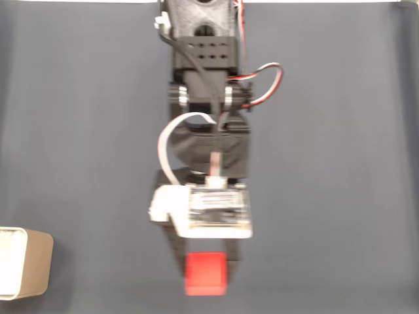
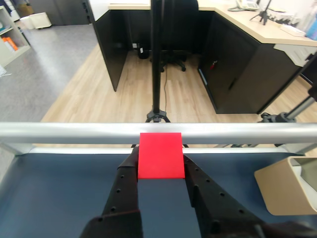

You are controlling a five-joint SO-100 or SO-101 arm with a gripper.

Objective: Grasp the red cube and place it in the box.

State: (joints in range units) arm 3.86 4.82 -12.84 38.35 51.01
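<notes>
Gripping the red cube, the fingers show in the wrist view, hidden under the arm in the fixed view.

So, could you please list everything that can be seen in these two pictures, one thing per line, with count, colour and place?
red cube: one, bright red, held above the table between the fingertips of the end effector; in the wrist view it sits at the finger ends.
box: one, beige with a white inside, at the lower left edge of the fixed view; at the right edge in the wrist view.
table: one, dark grey-blue surface, under everything.
rail: one, silver, along the far table edge in the wrist view.
tripod: one, black, on the wooden floor beyond the table.
desks: dark panels with light tops, in the background.
arm: one, black, with red, black and white wires.
end effector: one, black, fingers on both sides of the cube.
</notes>
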